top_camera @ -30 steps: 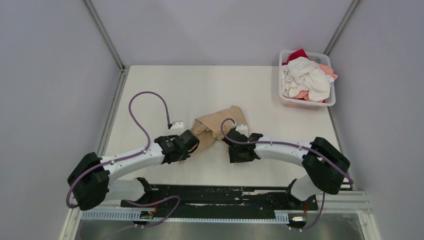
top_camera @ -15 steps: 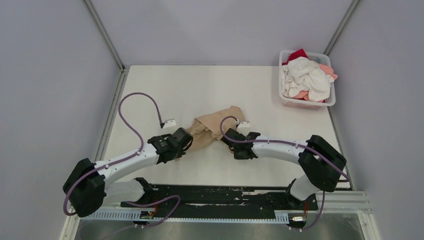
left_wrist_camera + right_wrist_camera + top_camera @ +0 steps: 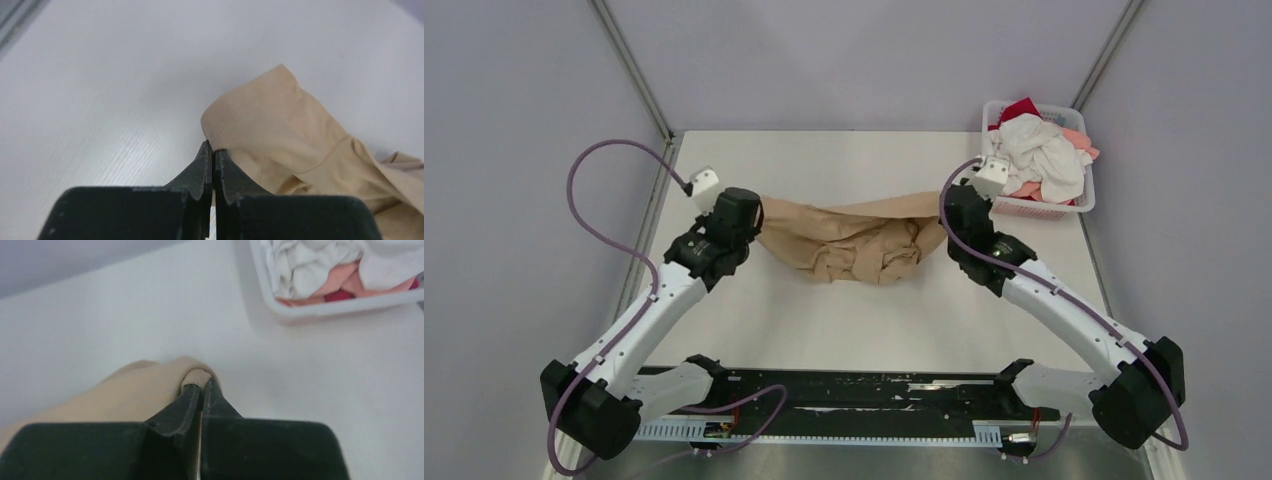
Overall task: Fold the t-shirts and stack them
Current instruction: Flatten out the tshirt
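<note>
The tan t-shirt (image 3: 849, 238) hangs stretched and sagging between my two grippers over the middle of the table. My left gripper (image 3: 756, 212) is shut on its left edge, where a hemmed corner (image 3: 235, 120) pokes past the closed tips (image 3: 213, 150). My right gripper (image 3: 946, 212) is shut on the right edge; cloth (image 3: 135, 390) wraps round its tips (image 3: 202, 385). Other t-shirts, white (image 3: 1034, 155), pink (image 3: 1079, 138) and red (image 3: 1021, 108), lie heaped in the basket.
A white lattice basket (image 3: 1036, 206) stands at the table's back right corner, close behind my right wrist; its rim (image 3: 320, 307) shows in the right wrist view. Metal frame posts and grey walls bound the white table (image 3: 824, 320).
Both arms have swung up and apart from the near middle, and the bunched tan t-shirt is now drawn out wide between them. The right gripper closed on the cloth.
</note>
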Action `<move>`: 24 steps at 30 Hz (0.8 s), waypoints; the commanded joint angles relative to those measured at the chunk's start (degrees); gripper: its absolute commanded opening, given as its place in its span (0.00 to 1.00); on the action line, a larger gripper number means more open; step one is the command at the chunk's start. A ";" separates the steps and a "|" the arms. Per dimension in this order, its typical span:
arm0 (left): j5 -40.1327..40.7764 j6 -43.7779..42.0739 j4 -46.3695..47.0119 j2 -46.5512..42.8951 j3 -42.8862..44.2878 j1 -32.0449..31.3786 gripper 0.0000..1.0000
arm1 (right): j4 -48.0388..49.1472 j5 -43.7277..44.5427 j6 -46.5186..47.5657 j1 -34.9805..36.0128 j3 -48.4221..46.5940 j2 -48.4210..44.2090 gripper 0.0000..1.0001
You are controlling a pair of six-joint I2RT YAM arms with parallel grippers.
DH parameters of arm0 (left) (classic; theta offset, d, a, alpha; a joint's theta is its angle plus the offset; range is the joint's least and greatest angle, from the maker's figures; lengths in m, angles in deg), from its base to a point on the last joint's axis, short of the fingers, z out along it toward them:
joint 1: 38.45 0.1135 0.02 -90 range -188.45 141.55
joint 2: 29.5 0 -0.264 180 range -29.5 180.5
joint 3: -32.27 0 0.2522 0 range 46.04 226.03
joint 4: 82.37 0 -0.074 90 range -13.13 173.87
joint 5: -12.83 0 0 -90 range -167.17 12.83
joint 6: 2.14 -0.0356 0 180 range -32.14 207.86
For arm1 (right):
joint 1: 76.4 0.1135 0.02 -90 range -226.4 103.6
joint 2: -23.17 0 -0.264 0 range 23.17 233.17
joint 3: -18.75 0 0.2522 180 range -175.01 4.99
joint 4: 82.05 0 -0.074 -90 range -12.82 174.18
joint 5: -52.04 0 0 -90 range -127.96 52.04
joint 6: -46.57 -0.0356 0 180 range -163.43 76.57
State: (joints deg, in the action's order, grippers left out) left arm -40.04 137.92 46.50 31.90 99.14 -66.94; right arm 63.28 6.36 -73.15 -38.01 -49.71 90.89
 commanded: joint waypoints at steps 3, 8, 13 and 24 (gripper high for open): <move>10.60 -10.18 1.85 -0.32 16.03 3.64 0.00 | 19.96 -1.43 19.09 -4.84 -8.60 -4.61 0.00; 9.42 -18.87 7.22 -5.82 25.52 3.73 0.00 | 20.31 -7.69 25.08 -4.91 -15.54 -9.94 0.00; -4.19 -25.70 14.19 -16.05 27.86 3.70 0.00 | 19.17 -20.73 27.45 -4.90 -21.75 -17.20 0.00; -32.99 -29.96 9.33 -20.56 49.71 3.66 0.00 | 6.58 -47.52 23.11 -4.91 -40.97 -22.29 0.00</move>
State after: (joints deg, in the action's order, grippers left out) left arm -59.52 110.91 56.56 9.94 141.54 -63.49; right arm 74.62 -28.00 -48.43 -42.73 -84.05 68.64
